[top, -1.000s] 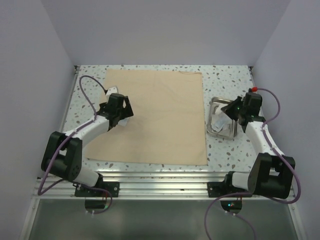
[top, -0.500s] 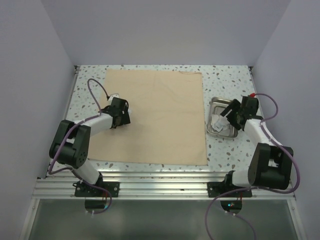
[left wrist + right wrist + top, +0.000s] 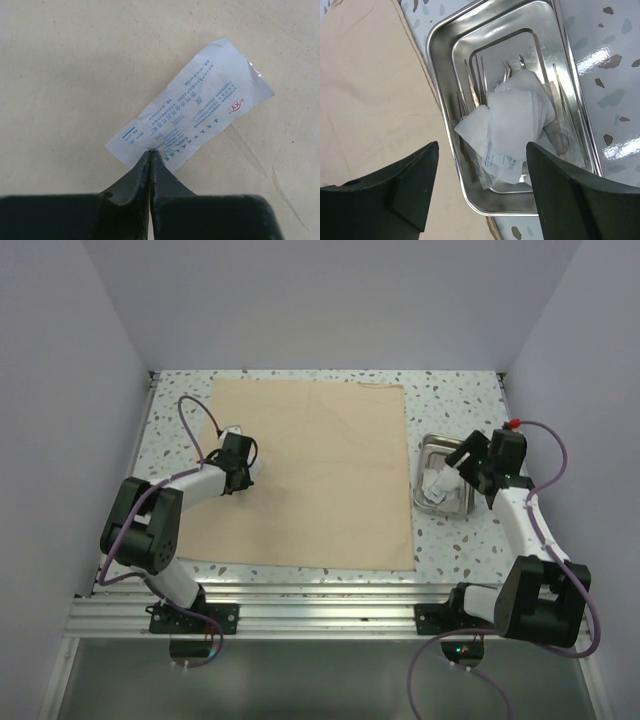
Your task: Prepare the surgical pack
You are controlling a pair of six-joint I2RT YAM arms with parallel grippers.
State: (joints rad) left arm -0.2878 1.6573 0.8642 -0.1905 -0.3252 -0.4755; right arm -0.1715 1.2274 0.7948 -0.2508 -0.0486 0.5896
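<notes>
Left wrist: left claw (image 3: 151, 155) pinched closed on gauze packet (image 3: 200, 115) edge, packet running toward 2 o'clock | right claw (image 3: 481, 145) spread wide above tray (image 3: 433, 46)

Even bright light, glare on tray (image 3: 440, 50)

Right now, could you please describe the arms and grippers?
Both the left arm and right arm have white links and bulky black joints, each with a purple cable. The right wrist carries a small red cap. The left gripper and right gripper have matte black tapered fingers.
</notes>
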